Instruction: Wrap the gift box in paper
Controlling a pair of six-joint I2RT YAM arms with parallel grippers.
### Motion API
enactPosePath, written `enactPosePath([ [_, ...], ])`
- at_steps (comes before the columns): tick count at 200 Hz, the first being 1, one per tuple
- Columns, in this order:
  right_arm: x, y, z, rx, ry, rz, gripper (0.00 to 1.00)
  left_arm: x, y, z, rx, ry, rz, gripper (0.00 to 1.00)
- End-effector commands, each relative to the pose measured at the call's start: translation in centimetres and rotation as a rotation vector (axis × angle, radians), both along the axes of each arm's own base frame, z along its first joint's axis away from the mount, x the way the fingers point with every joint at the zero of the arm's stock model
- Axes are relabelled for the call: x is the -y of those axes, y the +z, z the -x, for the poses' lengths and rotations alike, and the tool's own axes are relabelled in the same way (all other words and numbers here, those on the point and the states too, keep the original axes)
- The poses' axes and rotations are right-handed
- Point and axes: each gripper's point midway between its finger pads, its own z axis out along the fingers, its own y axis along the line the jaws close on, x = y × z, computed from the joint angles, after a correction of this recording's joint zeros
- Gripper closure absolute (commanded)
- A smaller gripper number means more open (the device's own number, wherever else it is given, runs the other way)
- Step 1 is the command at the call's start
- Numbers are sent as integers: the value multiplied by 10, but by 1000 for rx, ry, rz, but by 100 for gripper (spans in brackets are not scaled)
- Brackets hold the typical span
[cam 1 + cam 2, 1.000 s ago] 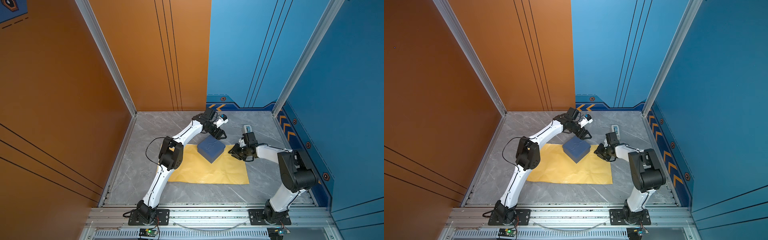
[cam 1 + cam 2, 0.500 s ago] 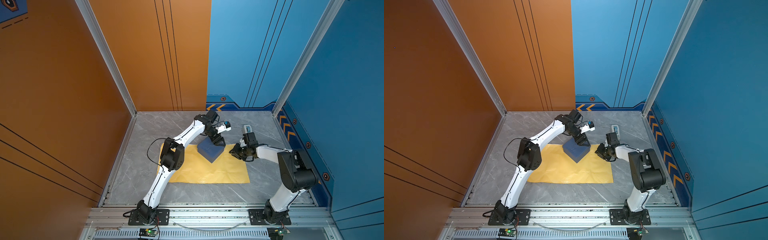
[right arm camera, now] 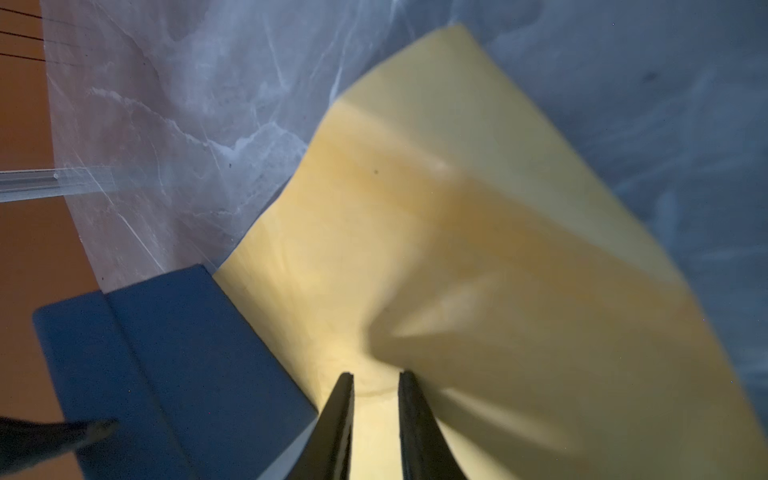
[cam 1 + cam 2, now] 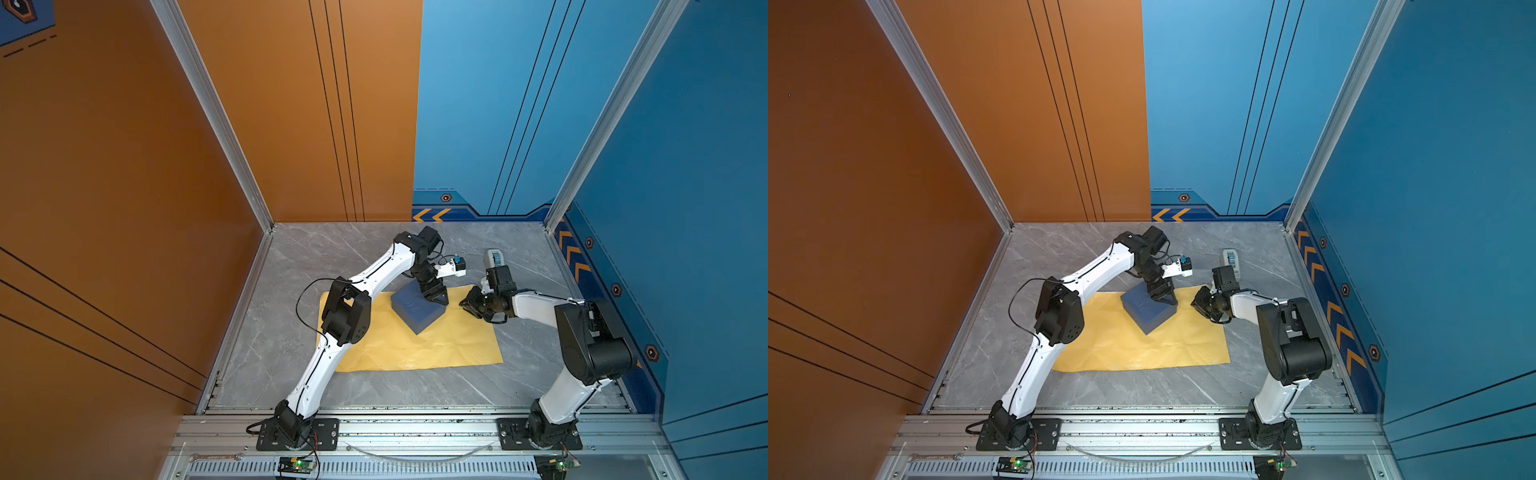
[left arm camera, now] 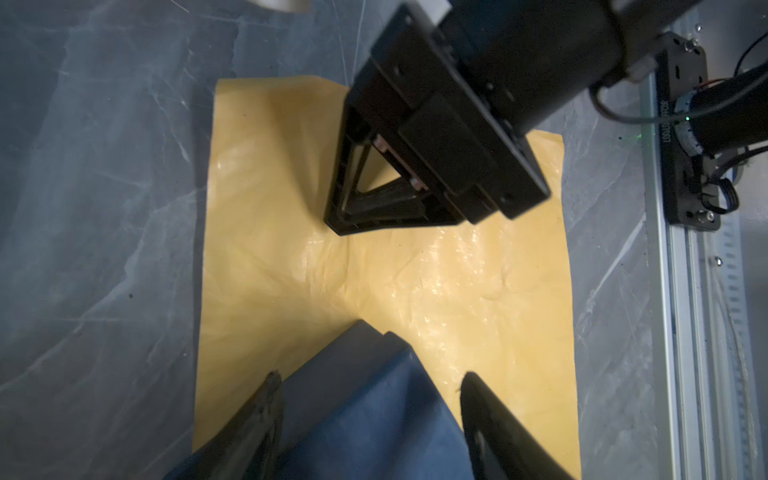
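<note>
The dark blue gift box lies turned diagonally on the far part of the pale yellow paper. My left gripper is down over the box's far right corner. In the left wrist view it is open and straddles that corner of the box, with paper showing beside one finger. My right gripper sits low at the paper's far right edge. In the right wrist view its jaws stand a narrow gap apart with buckled, raised paper between and beyond them.
A small white-grey tape dispenser stands on the grey marble floor behind the right gripper. Orange and blue walls close in the left, back and right. A metal rail with both arm bases runs along the front.
My left gripper has come from behind the box down over its far right corner. The right gripper stays at the paper's edge and its jaws have narrowed.
</note>
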Motion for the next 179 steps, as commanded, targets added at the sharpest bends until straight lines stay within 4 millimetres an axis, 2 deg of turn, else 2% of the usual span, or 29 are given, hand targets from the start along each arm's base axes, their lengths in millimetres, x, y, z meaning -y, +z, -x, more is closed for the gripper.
enactPosePath([
  [1, 28, -38, 23, -120, -78, 129, 76, -19, 6, 29, -57, -44, -58, 33],
  [36, 27, -37, 22, -117, -76, 129, 77, -26, 7, 45, -78, -60, -72, 34],
  [57, 21, -32, 17, -99, -60, 122, 75, -25, 16, 44, -75, -32, -71, 33],
  [86, 5, -7, 4, -17, -12, 103, 54, -25, 50, 11, -50, 175, -61, 31],
  [100, -3, 12, -3, 36, 9, 89, 47, -37, 64, -8, -55, 317, -71, 31],
  [121, -8, 42, -4, 101, 32, 88, 43, -63, 70, -18, -98, 475, -102, 33],
  [140, -11, 55, 9, 116, 47, 90, 43, -94, 57, -20, -151, 611, -161, 34],
  [161, -16, 55, 36, 88, 80, 96, 47, -126, 37, -16, -193, 745, -190, 34],
  [179, -27, 52, 60, 74, 99, 67, 52, -137, 27, -6, -289, 809, -136, 34],
])
